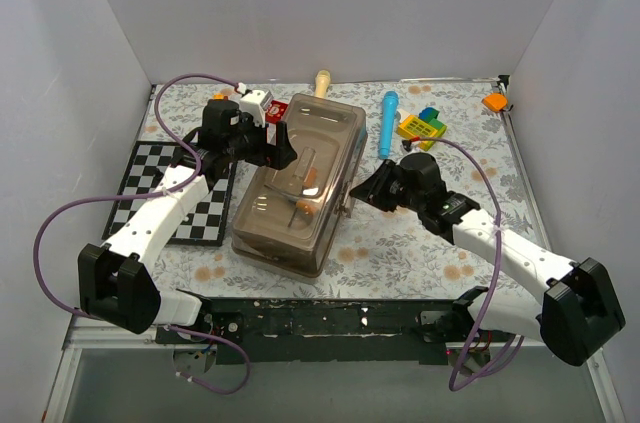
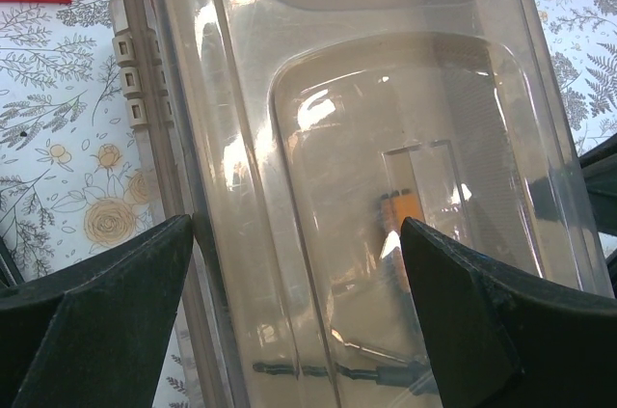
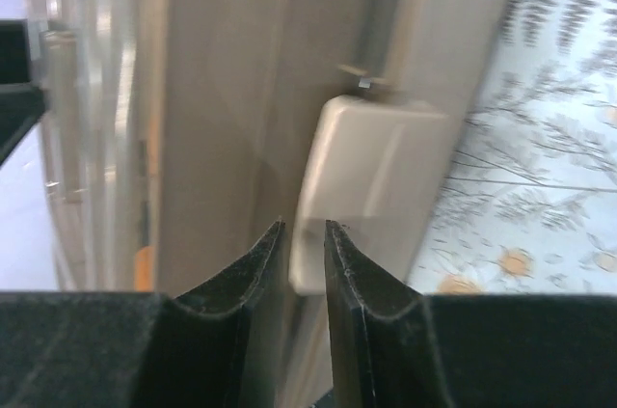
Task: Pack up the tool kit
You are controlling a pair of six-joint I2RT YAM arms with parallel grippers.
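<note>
The tool kit's grey-brown translucent toolbox (image 1: 295, 183) lies with its lid down in the middle of the table. Orange-handled tools (image 1: 308, 205) show through the lid, and one orange handle (image 2: 403, 205) appears in the left wrist view. My left gripper (image 1: 280, 148) hovers open over the lid (image 2: 337, 90), its fingers wide apart on either side of the left lid edge, gripper (image 2: 296, 225) holding nothing. My right gripper (image 1: 358, 188) is at the box's right side wall (image 3: 212, 119). Its jaws stand a narrow gap apart, gripper (image 3: 304, 225) right at the lower corner of the tan latch (image 3: 371, 167).
A black-and-white chessboard (image 1: 175, 188) lies left of the box. Behind it are a red-and-white box (image 1: 258, 105), a wooden handle (image 1: 322, 81), a blue cylindrical tool (image 1: 387, 123) and a yellow-green toy block (image 1: 422, 126). An orange piece (image 1: 494, 101) sits at the far right corner.
</note>
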